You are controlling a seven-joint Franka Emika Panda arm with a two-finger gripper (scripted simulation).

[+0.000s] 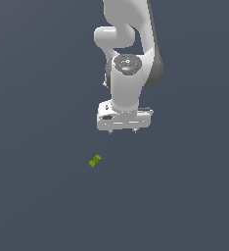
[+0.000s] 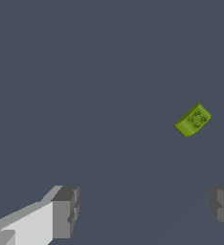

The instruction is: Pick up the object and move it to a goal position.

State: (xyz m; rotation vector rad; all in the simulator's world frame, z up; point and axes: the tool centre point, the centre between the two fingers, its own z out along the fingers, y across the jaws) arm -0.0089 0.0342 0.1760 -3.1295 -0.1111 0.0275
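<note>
The object, a tiny lime-green block (image 1: 95, 161) with darker round marks on top, lies on the dark grey surface, turned at an angle. It also shows in the wrist view (image 2: 192, 120). My white gripper (image 1: 123, 131) hangs above the surface, up and toward the exterior view's right of the block, apart from it. Its jaws stand wide open and empty; in the wrist view the gripper (image 2: 145, 210) shows two grey fingertips (image 2: 66, 210) far apart with nothing between them.
The white arm (image 1: 128, 54) rises behind the gripper to the top of the exterior view. The flat dark grey surface (image 1: 38, 196) fills the rest of both views.
</note>
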